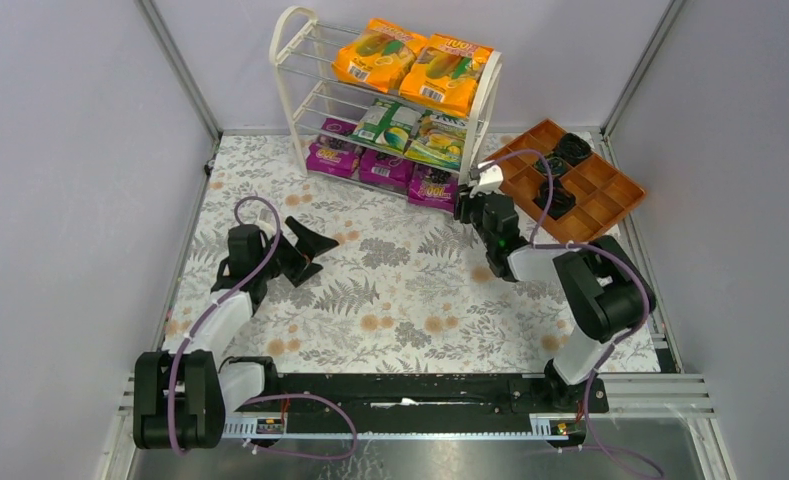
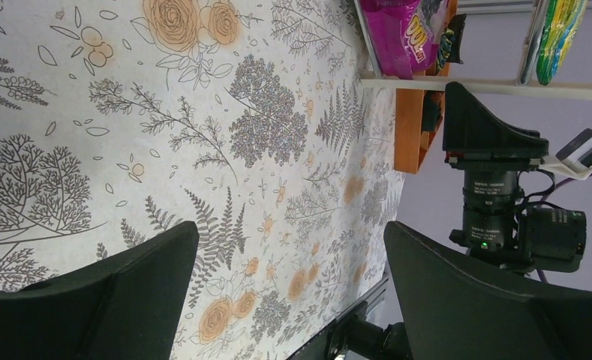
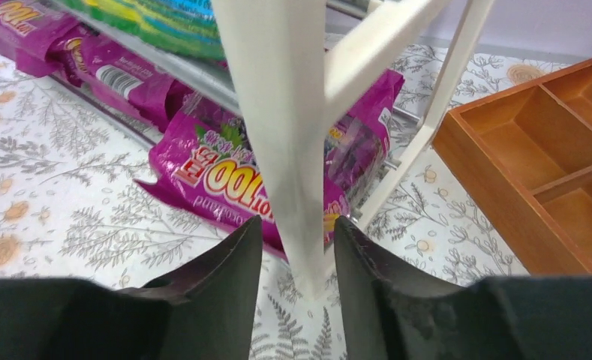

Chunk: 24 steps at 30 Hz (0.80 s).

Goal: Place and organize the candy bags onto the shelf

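The shelf (image 1: 287,100) stands at the middle of the table's far edge, and all seven candy bags in view sit on it. Two orange bags (image 1: 378,52) (image 1: 446,72) lie side by side on the top tier, tilted toward the front. Two green-yellow bags (image 1: 386,122) (image 1: 440,140) fill the middle tier. Three purple bags (image 1: 335,155) (image 1: 387,168) (image 1: 432,187) line the bottom tier, and the right-hand one pokes out past the front rods onto the flowered tablecloth (image 1: 400,290).

The right gripper (image 1: 467,208) is low at the shelf's front right leg (image 3: 277,112), just beside that right-hand purple bag. In the right wrist view its fingers (image 3: 232,262) stand a narrow way apart and hold nothing. The white leg rises just beyond the gap. The leg looks clear of both fingertips, though the close, blurred view does not settle whether it touches one.

The left gripper (image 1: 325,258) hangs over the left half of the table, well apart from the shelf. Its fingers (image 2: 150,262) are spread wide with only tablecloth between them.

An orange tray (image 1: 610,195) sits in the far right corner, just beside the shelf's right side, with black round things (image 1: 573,148) (image 1: 558,200) in some of its compartments.
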{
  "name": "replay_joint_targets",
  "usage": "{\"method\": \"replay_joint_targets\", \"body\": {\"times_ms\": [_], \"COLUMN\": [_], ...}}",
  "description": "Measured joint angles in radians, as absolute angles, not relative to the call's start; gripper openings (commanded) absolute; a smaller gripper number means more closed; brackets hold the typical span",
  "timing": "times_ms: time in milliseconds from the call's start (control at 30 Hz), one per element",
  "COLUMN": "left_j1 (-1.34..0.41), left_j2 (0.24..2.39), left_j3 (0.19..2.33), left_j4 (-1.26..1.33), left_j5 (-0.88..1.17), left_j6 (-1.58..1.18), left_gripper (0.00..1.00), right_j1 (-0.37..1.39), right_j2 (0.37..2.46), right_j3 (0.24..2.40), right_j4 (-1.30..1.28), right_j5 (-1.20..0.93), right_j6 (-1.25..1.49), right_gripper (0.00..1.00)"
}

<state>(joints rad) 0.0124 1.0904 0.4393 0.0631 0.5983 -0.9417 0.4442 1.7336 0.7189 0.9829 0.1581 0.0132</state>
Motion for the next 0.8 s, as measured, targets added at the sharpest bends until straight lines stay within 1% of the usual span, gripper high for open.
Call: {"method": "replay_joint_targets", "body": {"times_ms": [33,67,133,167,300,400,500,633,733,800], "left_j1": [0.012,0.012,0.012,0.012,-0.008,-0.062,-0.143,-0.265,-0.323,-0.334], "left_j2": [1.087,1.084,1.08,1.079,1.078,1.077,1.073,1.029,0.97,0.938], "left_j3": [0.44,0.443,0.459,0.477,0.558,0.633,0.728,0.863,0.962,1.026], "left_j4": [0.057,0.049,0.033,0.02,-0.008,-0.015,-0.024,-0.028,0.003,0.03], "left_j5": [0.598,0.598,0.598,0.598,0.596,0.595,0.58,0.515,0.489,0.482], "left_j6": [-0.938,-0.934,-0.914,-0.903,-0.849,-0.807,-0.76,-0.694,-0.661,-0.641], "left_gripper": [0.99,0.99,0.99,0.99,0.99,0.99,0.99,0.99,0.99,0.99], "right_j1": [0.442,0.44,0.438,0.438,0.438,0.437,0.437,0.437,0.437,0.437], "right_j2": [1.713,1.682,1.605,1.557,1.282,1.043,0.858,0.685,0.625,0.6], "right_j3": [0.709,0.694,0.675,0.667,0.641,0.651,0.697,0.856,1.05,1.17], "right_j4": [0.962,0.935,0.859,0.815,0.587,0.367,0.135,-0.189,-0.391,-0.476], "right_j5": [0.143,0.135,0.121,0.118,0.102,0.089,0.087,0.102,0.138,0.148], "right_j6": [0.022,0.035,0.073,0.096,0.183,0.234,0.257,0.259,0.257,0.256], "right_gripper": [0.63,0.8,0.98,1.0,1.0,1.0,1.0,1.0,1.0,1.0]}}
